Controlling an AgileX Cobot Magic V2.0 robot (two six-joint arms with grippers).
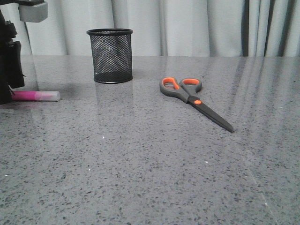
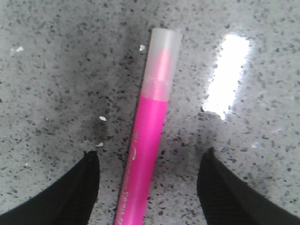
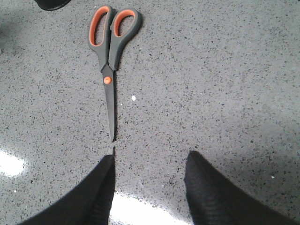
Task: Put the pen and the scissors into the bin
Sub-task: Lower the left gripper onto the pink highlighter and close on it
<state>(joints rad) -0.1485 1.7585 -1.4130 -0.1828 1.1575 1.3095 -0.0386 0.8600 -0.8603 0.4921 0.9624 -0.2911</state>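
Left jaws spread astride pen (image 2: 149, 140), right jaws spread near scissors (image 3: 108, 56), bin (image 1: 110, 55) apart

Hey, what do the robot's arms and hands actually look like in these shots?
Only parts show. Both wrist views show each hand as two black, matte fingers with rounded, tapering tips: the left hand and the right hand. In the front view, the left arm is a black block with a light grey boxy piece above it.

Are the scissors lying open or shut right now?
Shut. The scissors lie flat on the table, blades together in a single point and the two handle loops touching.
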